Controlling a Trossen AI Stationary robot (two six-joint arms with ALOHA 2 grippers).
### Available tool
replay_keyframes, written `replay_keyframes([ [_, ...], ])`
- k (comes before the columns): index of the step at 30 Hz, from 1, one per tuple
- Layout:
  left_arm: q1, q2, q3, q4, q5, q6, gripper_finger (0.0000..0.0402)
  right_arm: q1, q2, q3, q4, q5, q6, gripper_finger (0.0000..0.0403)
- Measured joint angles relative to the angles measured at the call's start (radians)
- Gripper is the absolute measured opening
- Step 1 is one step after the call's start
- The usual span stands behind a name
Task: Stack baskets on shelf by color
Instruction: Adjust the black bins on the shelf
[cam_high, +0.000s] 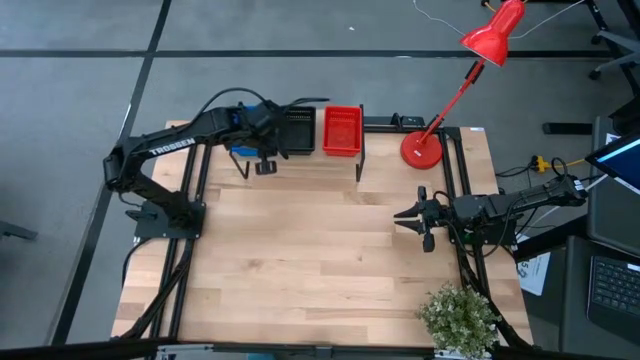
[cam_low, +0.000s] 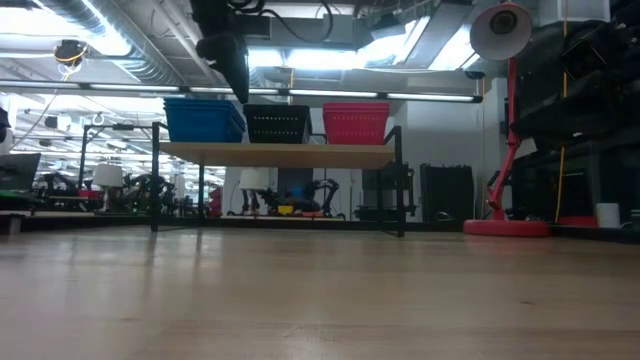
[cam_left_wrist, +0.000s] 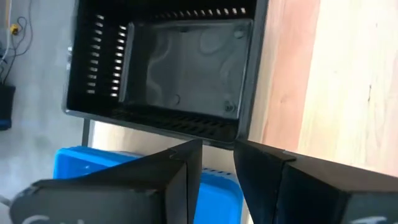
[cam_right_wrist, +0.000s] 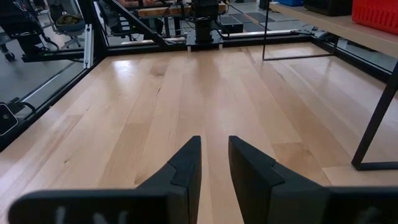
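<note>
Overhead, table-level and wrist views of the two-arm station late in the colour-sorting task. The shelf (cam_low: 275, 154) stood at the far edge of the tabletop (cam_high: 320, 260), and along it, in the table-level view, sat a blue stack (cam_low: 204, 119), a black stack (cam_low: 277, 123) and a red stack (cam_low: 356, 122), each on the plank and close beside its neighbour. No basket lay loose on the tabletop in any view (how many trays made up each stack could not be counted with confidence). The left gripper (cam_high: 265, 165) hung above the shelf over the blue and black stacks; its wrist camera looked straight down into the empty black basket (cam_left_wrist: 180, 62), with a blue basket (cam_left_wrist: 124, 180) below the fingers (cam_left_wrist: 186, 165). The fingers stood slightly parted with only a narrow gap between them and pinched nothing. The right gripper (cam_high: 425, 218) waited low over the right side of the tabletop, well apart from the shelf, its fingers likewise a little apart and empty. Judged from this arrangement, the placing step was at or near its end: the sorting appeared complete. The next move would probably call for the left arm to lift clear of the shelf without clipping the rim of the black stack, then return to rest.
</note>
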Motion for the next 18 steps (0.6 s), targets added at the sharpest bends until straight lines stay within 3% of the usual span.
replay_keyframes([
  [18,0.002,0.011,0.000,0.004,0.005,-0.001,0.0086,0.000,0.000,0.000,0.000,0.000,0.001,0.0081],
])
